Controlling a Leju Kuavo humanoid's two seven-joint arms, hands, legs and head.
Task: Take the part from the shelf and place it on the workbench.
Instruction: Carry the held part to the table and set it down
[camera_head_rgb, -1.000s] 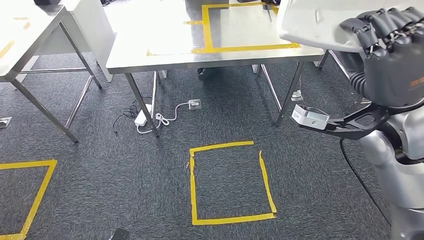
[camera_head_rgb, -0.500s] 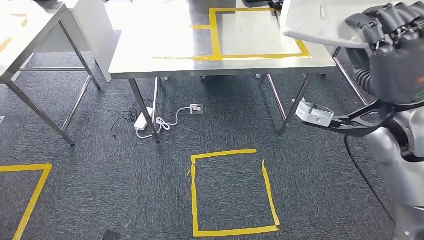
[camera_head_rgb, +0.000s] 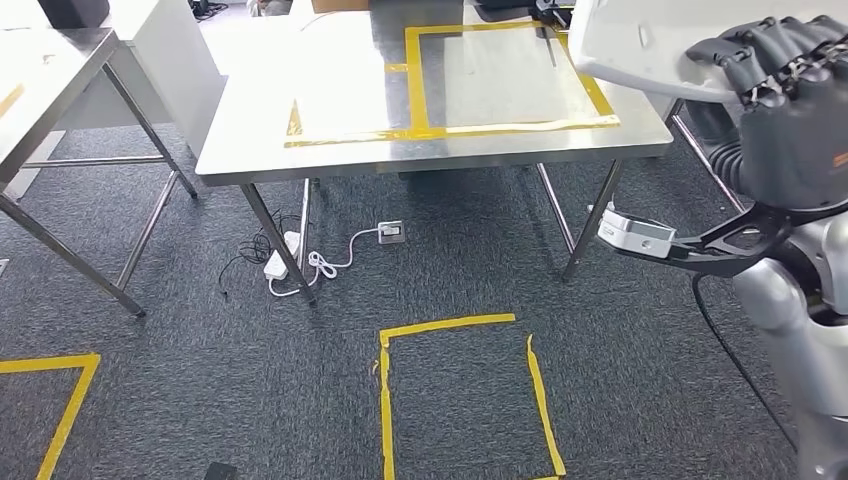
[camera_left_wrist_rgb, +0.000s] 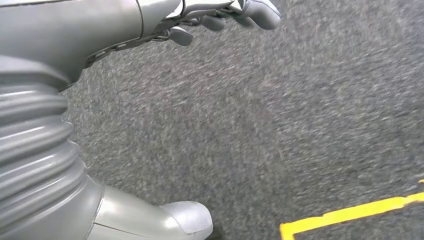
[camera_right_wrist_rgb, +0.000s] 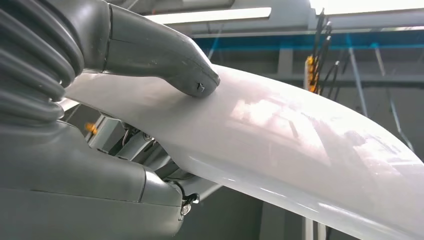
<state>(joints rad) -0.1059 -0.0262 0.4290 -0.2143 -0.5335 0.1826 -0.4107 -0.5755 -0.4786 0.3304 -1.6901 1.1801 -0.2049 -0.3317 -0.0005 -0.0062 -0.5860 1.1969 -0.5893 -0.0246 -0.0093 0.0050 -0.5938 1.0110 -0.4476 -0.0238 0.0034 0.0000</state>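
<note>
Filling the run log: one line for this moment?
phase: carrying | right hand: holds white part | left hand: empty | workbench: ahead

The robot's right hand (camera_head_rgb: 790, 110) is dark grey with segmented fingers and a ribbed wrist cover, above a silver arm (camera_head_rgb: 800, 330). A black bracket beside the hand carries a small silver camera box (camera_head_rgb: 635, 232); a black cable (camera_head_rgb: 725, 350) trails beneath the bracket.

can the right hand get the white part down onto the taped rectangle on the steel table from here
Probably not. The right hand holds the white part well short of the steel table, and the taped rectangle on it lies bare, with open floor in between.
</note>
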